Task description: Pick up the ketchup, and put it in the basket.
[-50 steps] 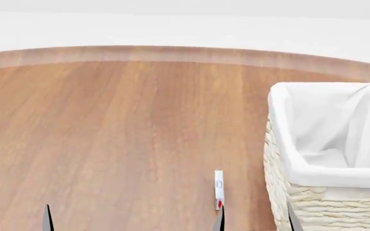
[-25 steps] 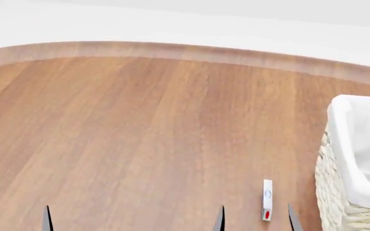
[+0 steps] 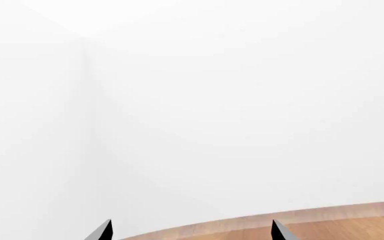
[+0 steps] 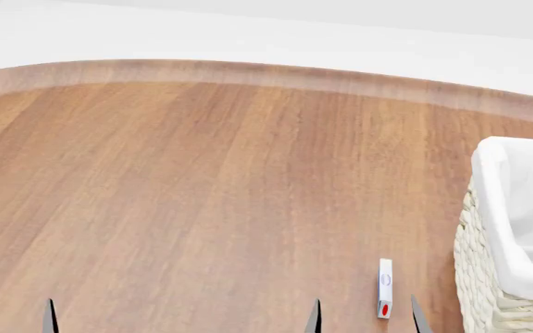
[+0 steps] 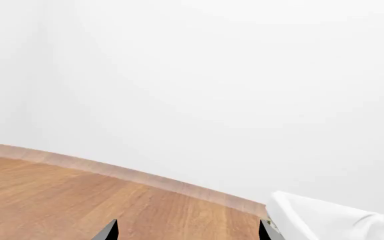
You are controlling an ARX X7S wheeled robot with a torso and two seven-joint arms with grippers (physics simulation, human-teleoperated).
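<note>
The cream wicker basket (image 4: 488, 305) with its white liner stands at the right edge of the head view; its liner also shows in the right wrist view (image 5: 325, 217). No orange-red ketchup bottle shows. A slim white piece with a red spot (image 4: 384, 288) lies on the wooden table just left of the basket; I cannot tell what it is. My right gripper (image 4: 366, 320) is open and empty, its tips either side of that piece at the near edge. My left gripper (image 3: 192, 231) is open and empty; one of its fingertips (image 4: 51, 318) shows at the lower left.
The brown wooden table (image 4: 202, 194) has a curved far edge against a plain white background. Both wrist views look over that edge (image 3: 352, 217) at a white wall.
The head view swung left, so the basket and the white piece slid right in the picture. In the last half second the fingertips sank lower in the view.
</note>
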